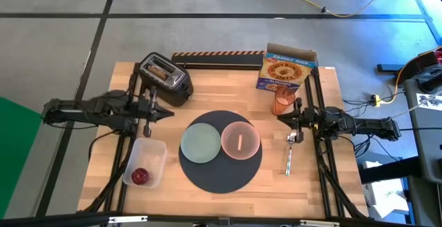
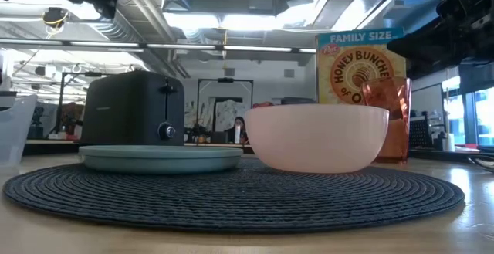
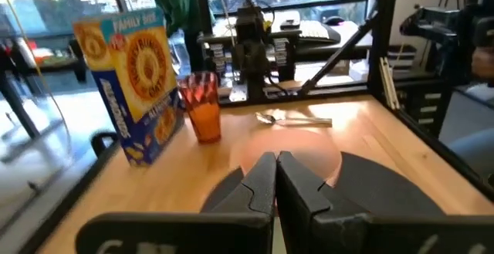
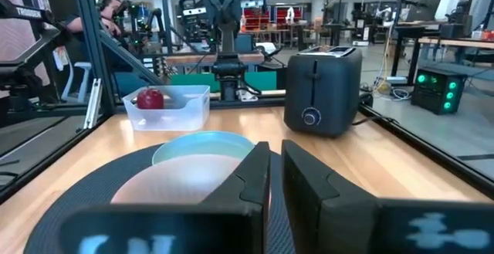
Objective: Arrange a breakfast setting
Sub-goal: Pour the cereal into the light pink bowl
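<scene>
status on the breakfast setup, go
Left gripper shut, empty, by toaster. Right gripper shut, empty, near cup. Plate, bowl on mat; spoon off it.

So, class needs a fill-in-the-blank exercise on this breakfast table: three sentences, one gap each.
1. The pale green plate and the pink bowl both sit on the round dark ____.
2. The small red fruit lies inside the clear plastic ____.
3. The toast slice stands in the black ____.

Missing words: mat; tub; toaster
</scene>
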